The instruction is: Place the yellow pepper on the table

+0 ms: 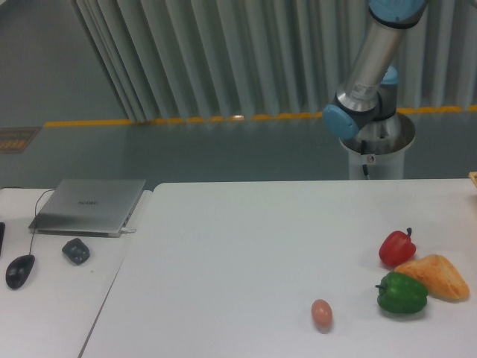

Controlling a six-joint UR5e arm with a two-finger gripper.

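Fingers: not in view; only the arm's elbow joint [350, 119] and a grey link running up out of the top edge are visible, above the pedestal [376, 153] behind the far side of the surface [223, 253], so their opening and any load cannot be told. The yellow pepper: nowhere visible in the frame, neither on the white surface nor elsewhere; it may lie out of shot, but that is a guess. On the surface, at the right: red pepper [396, 247], with an orange-tan bread-like wedge [436, 277] just beside it and a green pepper [402, 293] touching or nearly touching the wedge's left end; a small egg [321, 313] lies apart to the left of these. The middle of the surface carries nothing visible. The smaller desk at the left holds a closed laptop [89, 205], a mouse [20, 271] and a small dark object [76, 250]. Judgement: placement not yet done, since no yellow pepper rests on the surface; carrying it down and releasing it remain, and whether it has yet been grasped cannot be told.
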